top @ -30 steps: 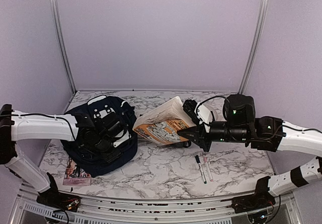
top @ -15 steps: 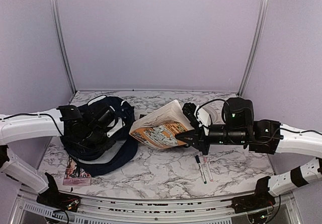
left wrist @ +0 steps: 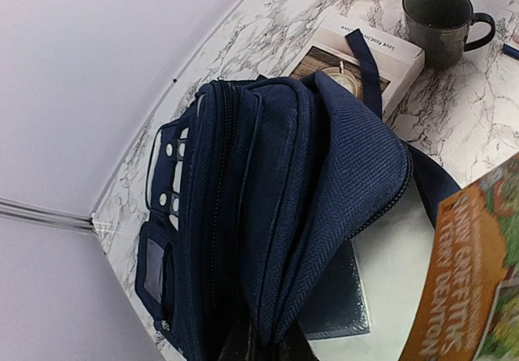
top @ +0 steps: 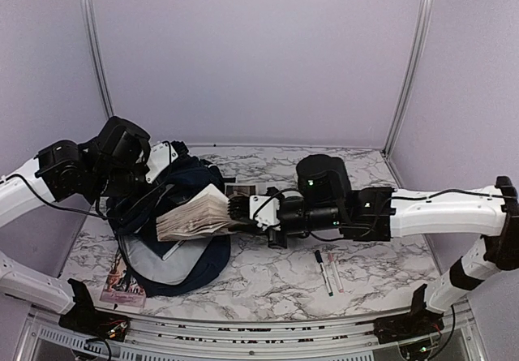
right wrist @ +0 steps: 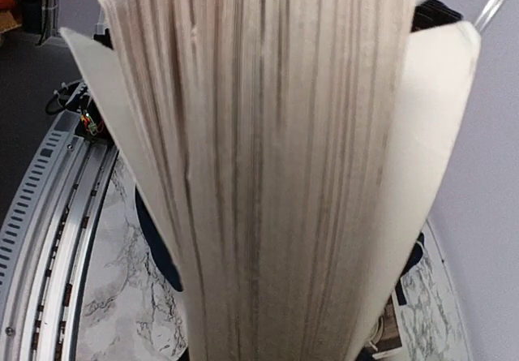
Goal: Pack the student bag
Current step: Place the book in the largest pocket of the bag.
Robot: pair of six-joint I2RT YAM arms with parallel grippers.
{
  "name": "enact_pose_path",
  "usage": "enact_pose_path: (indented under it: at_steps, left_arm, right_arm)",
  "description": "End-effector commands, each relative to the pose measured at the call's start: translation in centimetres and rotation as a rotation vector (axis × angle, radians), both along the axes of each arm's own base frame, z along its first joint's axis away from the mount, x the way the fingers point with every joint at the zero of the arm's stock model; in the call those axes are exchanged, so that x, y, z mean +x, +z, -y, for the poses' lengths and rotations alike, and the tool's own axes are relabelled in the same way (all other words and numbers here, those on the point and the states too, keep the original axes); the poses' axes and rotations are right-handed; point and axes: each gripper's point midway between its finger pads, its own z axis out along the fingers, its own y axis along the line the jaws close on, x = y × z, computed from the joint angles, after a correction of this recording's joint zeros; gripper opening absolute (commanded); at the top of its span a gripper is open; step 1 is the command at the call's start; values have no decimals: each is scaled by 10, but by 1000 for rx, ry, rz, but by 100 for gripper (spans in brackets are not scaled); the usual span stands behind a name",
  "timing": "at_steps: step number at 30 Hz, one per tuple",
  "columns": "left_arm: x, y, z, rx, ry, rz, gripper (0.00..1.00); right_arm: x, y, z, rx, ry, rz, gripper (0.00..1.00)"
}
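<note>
- At nine o'clock on the marble table (top: 268, 284), the student bag (top: 203, 257) lies with its mouth turned toward three o'clock and its grey lining showing.
- The left gripper (left wrist: 263, 346) is pressed together on a fold of the bag's navy rim, lifting it toward twelve o'clock so the mouth gapes.
- The right gripper (top: 240, 209) pinches the spine end of a thick book (top: 190, 219). The pages fan loosely, and their free edges point to nine o'clock, right at the opening.
- The step in hand looks like sliding the book in.
- To do it well, hold the rim high and taut, and push straight toward nine o'clock, low along the lining.
- Fanned pages could snag on the zipper edge, so a slight downward tilt of the leading edge should help.
- A flat dark item (left wrist: 336, 296) lies on the lining under the flap, so the book ought to ride over it.
- Let go only once the spine has passed the rim.
- Two pens (top: 326, 272) wait at five o'clock of the right gripper.
</note>
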Motion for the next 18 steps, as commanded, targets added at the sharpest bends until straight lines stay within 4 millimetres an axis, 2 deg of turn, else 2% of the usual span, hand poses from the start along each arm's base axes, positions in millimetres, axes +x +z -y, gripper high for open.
enact_pose_path:
  at_steps: [1,5,7,9,10,14,17,18]
  left_arm:
    - [14,69,12,-98,-44,180,0]
    - [16,80,7,-115,-48,197,0]
    - [18,83,5,-117,-49,203,0]
    - [19,84,4,-117,-50,204,0]
    - [20,84,4,-120,-53,202,0]
    - [23,88,4,-148,-57,201,0]
    - [25,87,2,-158,-55,198,0]
    - [27,86,1,-160,-53,196,0]
  right_arm:
    - [10,23,-56,23,138,483,0]
    - [49,-7,-88,-74,97,715,0]
    - [68,-15,-102,-96,67,807,0]
    - [87,-15,-117,-100,29,881,0]
    - [99,-27,-125,-134,15,905,0]
    - [150,-47,-142,-222,-72,971,0]
    - [182,-74,-147,-316,-115,992,0]
    - [189,-81,-149,-337,-140,1001,5]
